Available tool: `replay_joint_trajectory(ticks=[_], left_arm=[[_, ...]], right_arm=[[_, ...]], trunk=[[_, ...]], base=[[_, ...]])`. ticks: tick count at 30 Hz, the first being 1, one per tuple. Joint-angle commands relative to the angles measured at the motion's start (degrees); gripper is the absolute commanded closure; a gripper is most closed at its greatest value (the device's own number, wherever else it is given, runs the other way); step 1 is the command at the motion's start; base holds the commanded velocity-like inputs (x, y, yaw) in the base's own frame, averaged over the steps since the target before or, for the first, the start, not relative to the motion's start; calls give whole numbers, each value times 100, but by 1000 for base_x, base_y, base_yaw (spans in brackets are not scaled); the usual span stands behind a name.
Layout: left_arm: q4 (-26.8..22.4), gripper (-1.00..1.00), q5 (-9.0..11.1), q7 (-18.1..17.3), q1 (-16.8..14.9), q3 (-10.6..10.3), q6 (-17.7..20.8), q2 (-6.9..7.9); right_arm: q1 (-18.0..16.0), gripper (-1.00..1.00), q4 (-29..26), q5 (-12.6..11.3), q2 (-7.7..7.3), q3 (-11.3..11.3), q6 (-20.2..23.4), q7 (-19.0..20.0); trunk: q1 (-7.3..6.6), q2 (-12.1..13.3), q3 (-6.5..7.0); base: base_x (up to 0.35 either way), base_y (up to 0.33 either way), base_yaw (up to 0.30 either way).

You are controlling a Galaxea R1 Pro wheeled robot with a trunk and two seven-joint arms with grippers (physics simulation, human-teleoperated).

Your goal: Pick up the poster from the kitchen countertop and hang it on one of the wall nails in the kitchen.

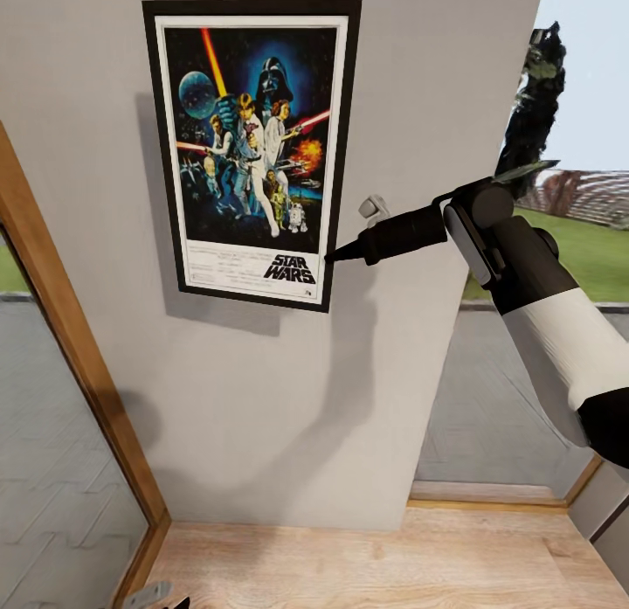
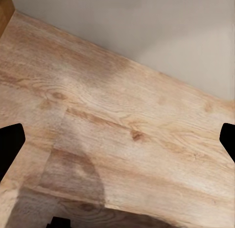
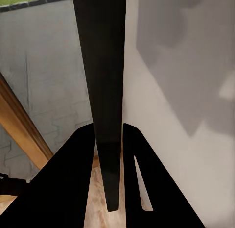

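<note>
right arm point(image 1: 524, 277) outstretched, jaws pinching poster point(image 1: 253, 146) edge in front of wall point(image 1: 306, 399)

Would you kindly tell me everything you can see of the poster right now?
The poster is a portrait rectangle with a thin black frame, a white border and blue-black artwork of figures above a "STAR WARS" logo. It stands upright, a little off the pale grey wall, and casts a shadow on it. The right gripper clamps its lower right edge; in the right wrist view the dark frame edge runs between the fingers. Whether it hangs on a nail cannot be told.
</note>
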Motion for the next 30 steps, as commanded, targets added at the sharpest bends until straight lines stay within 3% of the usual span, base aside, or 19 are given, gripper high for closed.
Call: replay_joint_trajectory(ticks=[1,9,18,30], left_arm=[[10,-100,2,-38,-6,44,-6,1],[10,-100,3,-38,-6,44,-4,2],[8,-100,0,-38,-6,44,-6,3],[10,-100,2,-38,-6,44,-4,3]], right_arm=[[-9,100,0,-31,-5,12,33,-1],[-9,100,0,-31,-5,12,33,-1],[-9,100,0,-31,-5,12,33,-1],[-9,100,0,-31,-5,12,33,-1]], trunk=[[4,-14,-14],[4,-14,-14],[4,-14,-14],[4,-14,-14]], base=[[2,0,0],[25,0,0],[198,0,0],[18,0,0]])
